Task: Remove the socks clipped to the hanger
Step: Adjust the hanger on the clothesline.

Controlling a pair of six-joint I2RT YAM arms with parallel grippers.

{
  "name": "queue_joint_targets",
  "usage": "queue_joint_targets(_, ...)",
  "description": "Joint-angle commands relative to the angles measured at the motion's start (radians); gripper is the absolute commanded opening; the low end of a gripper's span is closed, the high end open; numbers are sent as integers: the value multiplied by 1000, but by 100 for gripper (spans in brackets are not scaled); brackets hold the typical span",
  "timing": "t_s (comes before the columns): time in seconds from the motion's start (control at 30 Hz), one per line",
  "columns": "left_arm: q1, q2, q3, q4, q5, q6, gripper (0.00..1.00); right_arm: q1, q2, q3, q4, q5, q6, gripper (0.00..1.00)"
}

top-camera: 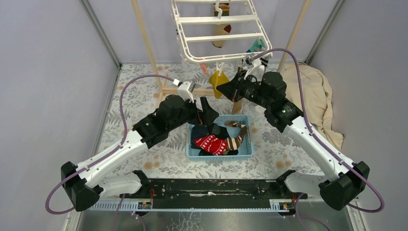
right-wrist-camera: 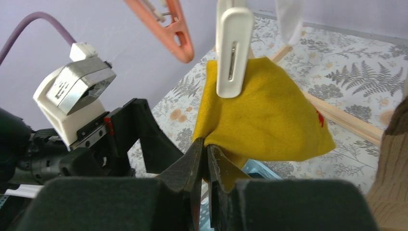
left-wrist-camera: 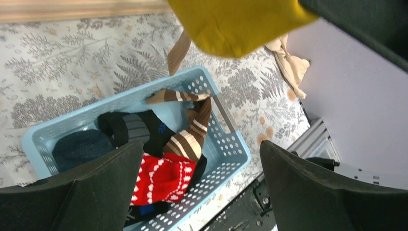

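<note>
**A:** Which arm has the sock at this moment?

**B:** The right one. The right end effector (right-wrist-camera: 204, 144) is closed almost fully. It pinches the edge of the yellow sock (right-wrist-camera: 264, 110) between its two fingers.

**A:** And where does the sock hang?

**B:** It hangs from a white clip (right-wrist-camera: 233, 53) at the near edge of the hanger (top-camera: 216, 36). The clip bites the upper edge of the sock. In the right wrist view the clip is above the grasp point and a little to the right. The long axis of the clip is vertical, and the sock hangs down from it and spreads to the right.

**A:** So in which direction should the pull go?

**B:** I judge downward, along the axis of the clip, and then toward the arm bases. The blue basket (top-camera: 219, 154) stands on the counter (top-camera: 144, 96) below the sock and nearer to the robot. A sideways pull may only swing the hanger, because it seems to hang by its hook.

**A:** What about the other arm?

**B:** The left end effector (left-wrist-camera: 201, 144) is wide open and holds nothing. It hovers over the basket, just below and to the left of the sock. In its own view the sock is at the upper edge. It is near too, but the grip belongs to the right arm.

**A:** Is much work left?

**B:** Several socks (left-wrist-camera: 163, 178) lie in the basket: red, brown-striped and dark ones. Besides the yellow one, I see on the hanger a brown sock (top-camera: 222, 31) and a teal sock (top-camera: 256, 45), both further back.
</note>
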Motion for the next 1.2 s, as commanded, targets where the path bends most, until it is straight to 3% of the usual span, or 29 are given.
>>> queue_joint_targets(0.0,-5,12,23,159,-94,61,99,40,-3,63,-16,-2,-17,14)
queue_joint_targets(0.3,-4,37,-11,404,-176,168,99,52,9,102,-46,-56,6,15)
queue_joint_targets(0.63,-4,94,-13,552,-221,269,99,53,30,113,-20,-125,58,17)
queue_joint_targets(0.8,-4,132,-7,579,-223,295,98,53,32,117,-24,-141,63,17)
queue_joint_targets(1.17,-5,41,55,426,-185,206,92,53,-17,156,-229,106,-57,15)
